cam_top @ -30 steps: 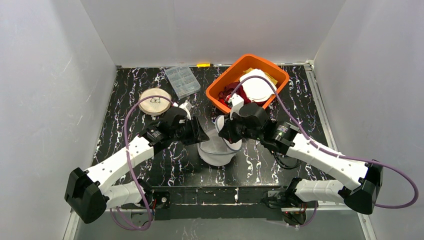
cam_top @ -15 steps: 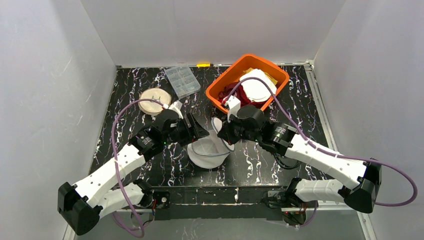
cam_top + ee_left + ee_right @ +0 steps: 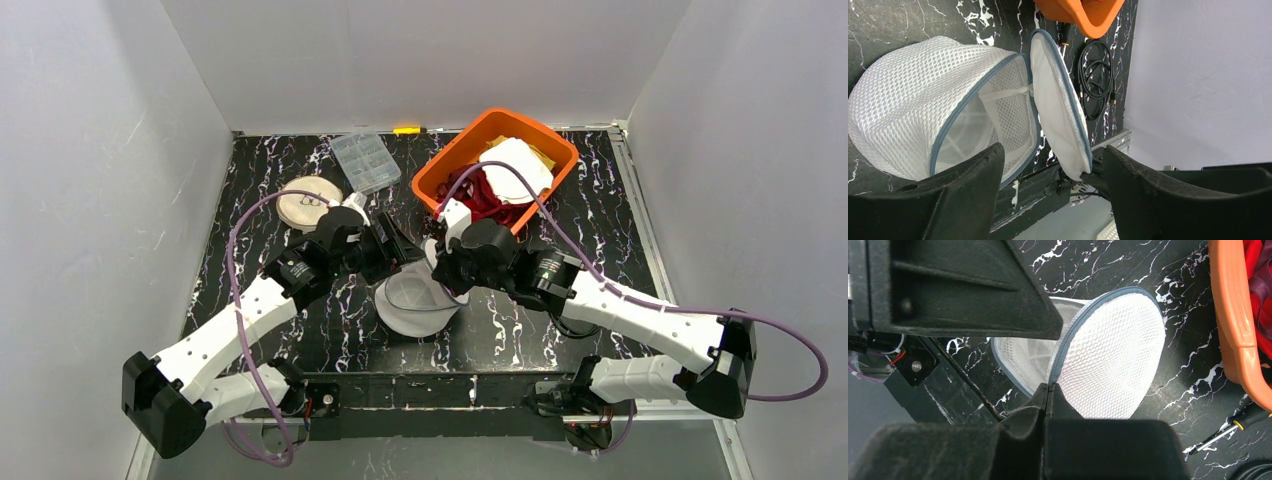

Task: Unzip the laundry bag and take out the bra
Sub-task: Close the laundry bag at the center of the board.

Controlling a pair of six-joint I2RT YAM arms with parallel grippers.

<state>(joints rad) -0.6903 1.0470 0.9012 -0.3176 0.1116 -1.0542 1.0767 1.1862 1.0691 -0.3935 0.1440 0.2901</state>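
Two arms work one black table veined in white, closed in by plain white walls on three sides.

Far edge:
- orange basket, holding red and white cloth
- clear compartment box
- small yellow item

Left of centre: round tan disc.

Right side, wrist views only: coiled black cable and screwdriver, both lying just beside the basket.

Centre: white mesh laundry bag with grey zipper trim, on its side on the table. It is unzipped, and its round lid flap is swung away from the mouth. What lies inside looks to be only a white strap.

Left gripper: released, fingers spread wide. It sits just before the bag's open mouth, touching nothing that can be seen.

Right gripper: pinched closed on the grey trim at the flap's edge, on the bag's right side, so the flap stands up between bag and basket.
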